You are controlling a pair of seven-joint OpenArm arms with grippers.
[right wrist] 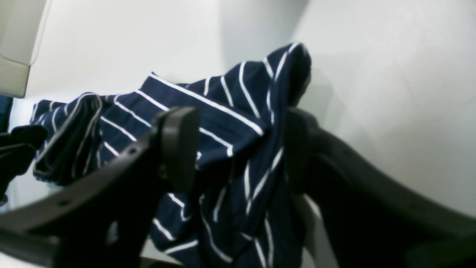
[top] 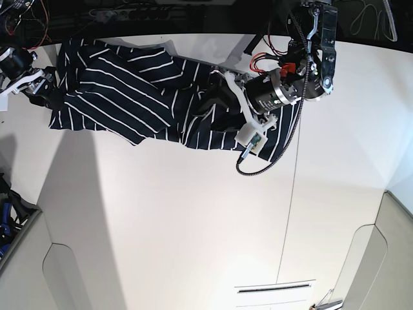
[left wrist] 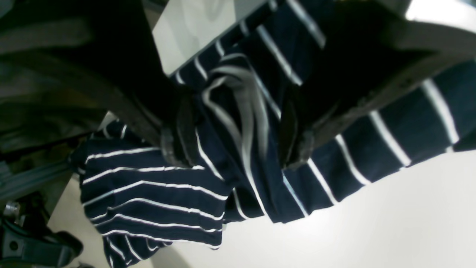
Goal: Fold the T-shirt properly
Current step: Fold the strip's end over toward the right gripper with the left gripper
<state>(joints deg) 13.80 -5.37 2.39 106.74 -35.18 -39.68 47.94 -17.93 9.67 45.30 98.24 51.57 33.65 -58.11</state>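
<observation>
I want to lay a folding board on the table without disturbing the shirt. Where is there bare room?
The whole near part of the table below the T-shirt is bare, down to the front edge. A clear strip also runs to the side of the left gripper. The far edge is crowded: the shirt spans it, with the right gripper at its other end.

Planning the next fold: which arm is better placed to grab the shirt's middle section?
Probably the left. Its gripper hangs over the T-shirt's bunched middle, jaws apart astride a fold. The right gripper sits at the shirt's far end, by the table edge.
</observation>
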